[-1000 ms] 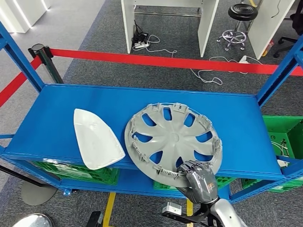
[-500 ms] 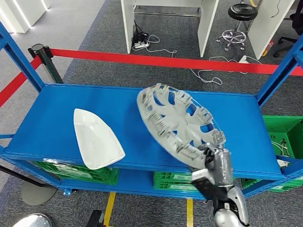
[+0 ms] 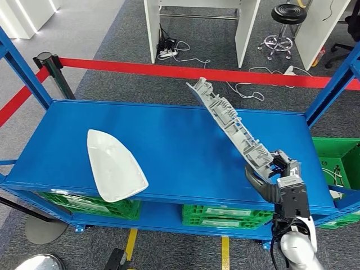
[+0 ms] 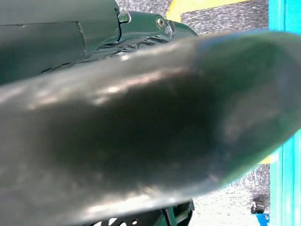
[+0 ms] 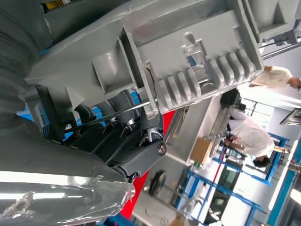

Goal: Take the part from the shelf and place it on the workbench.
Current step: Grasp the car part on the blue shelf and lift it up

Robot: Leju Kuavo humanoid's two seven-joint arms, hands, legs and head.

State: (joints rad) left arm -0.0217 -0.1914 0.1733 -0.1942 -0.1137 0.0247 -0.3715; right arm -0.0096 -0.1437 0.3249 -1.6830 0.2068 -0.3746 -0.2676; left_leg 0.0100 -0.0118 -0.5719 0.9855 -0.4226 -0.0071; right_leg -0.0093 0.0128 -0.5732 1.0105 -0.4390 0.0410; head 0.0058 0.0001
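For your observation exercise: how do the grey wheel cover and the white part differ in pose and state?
The wheel cover is lifted edge-on and tilted, gripped by the right hand; the white part lies flat on the blue shelf, untouched. The wheel cover is grey and ribbed, the white part smooth. Both are plastic-looking parts.

We see the hubcap as matt grey plastic, with moulded ribs and clips on its back. The right hand that grips it looks like dark plastic, with a wrinkled shiny film over its cover. The shelf is smooth metal painted in glossy blue. The white part on it has a smooth, slightly glossy plastic surface. The crates under it are green plastic. The floor is rough grey carpet.
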